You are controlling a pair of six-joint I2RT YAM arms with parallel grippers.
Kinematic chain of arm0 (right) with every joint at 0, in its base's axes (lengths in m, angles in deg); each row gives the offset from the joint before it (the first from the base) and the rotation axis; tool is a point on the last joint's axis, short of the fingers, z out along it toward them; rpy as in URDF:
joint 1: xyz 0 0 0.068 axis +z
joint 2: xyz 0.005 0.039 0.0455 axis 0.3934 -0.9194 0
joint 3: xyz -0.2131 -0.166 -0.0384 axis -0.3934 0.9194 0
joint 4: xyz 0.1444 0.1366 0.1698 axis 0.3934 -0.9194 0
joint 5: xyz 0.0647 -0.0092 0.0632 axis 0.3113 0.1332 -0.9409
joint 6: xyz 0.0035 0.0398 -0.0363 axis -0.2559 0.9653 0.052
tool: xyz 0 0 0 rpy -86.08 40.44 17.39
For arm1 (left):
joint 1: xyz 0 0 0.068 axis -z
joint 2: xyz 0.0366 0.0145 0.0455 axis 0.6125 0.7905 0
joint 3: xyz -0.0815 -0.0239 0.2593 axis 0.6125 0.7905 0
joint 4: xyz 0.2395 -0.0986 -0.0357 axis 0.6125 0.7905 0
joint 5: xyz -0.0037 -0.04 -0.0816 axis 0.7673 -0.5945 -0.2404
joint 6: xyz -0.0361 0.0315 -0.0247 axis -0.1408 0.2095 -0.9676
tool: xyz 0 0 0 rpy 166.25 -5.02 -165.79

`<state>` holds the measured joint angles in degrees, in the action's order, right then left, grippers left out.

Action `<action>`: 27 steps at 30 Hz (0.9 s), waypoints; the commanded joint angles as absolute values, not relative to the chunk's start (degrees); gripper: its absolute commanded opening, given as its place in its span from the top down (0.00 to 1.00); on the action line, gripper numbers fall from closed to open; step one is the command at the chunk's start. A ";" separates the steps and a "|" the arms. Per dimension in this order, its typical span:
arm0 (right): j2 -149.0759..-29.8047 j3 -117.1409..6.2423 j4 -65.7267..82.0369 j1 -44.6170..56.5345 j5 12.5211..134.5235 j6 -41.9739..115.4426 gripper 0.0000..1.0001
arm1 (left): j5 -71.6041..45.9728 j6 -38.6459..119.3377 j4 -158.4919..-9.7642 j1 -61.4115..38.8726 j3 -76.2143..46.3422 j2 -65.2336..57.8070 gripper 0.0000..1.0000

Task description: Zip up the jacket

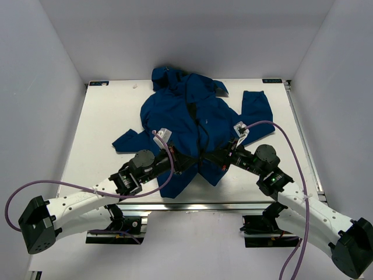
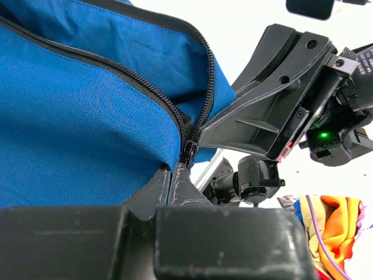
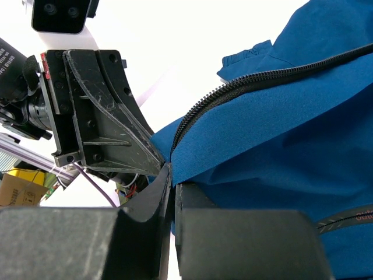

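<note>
Black left fingers are pinched shut at the foot of the black zipper. The right fingers are clamped on the hem alongside. Dark blue hooded fabric jacket sprawls mid white bench: soft, light, floppy, so grip the stiffer zipper tape, I'd say.

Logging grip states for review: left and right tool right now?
Left tool: shut on the jacket, at its bottom edge.
Right tool: shut on the jacket too.

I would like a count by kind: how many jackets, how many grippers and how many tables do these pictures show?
jacket: 1
grippers: 2 (left gripper, right gripper, each shut on the jacket)
table: 1
Total: 4
</note>
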<state>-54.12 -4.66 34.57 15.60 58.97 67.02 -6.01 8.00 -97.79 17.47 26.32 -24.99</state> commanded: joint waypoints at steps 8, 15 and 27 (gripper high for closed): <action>-52.22 -5.31 31.33 15.94 57.71 63.93 1.00 | -5.35 8.07 -98.20 17.60 25.50 -28.23 1.00; -52.22 -3.98 36.17 16.03 55.24 65.51 1.00 | -5.35 7.81 -98.99 17.60 25.59 -27.44 1.00; -54.59 -4.95 38.02 16.03 54.53 65.60 1.00 | -6.22 6.05 -102.06 17.60 27.08 -25.59 1.00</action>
<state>-54.66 -4.00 33.33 15.62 55.23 65.58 -5.42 6.69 -99.04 17.47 26.58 -25.62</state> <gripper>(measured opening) 0.024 0.022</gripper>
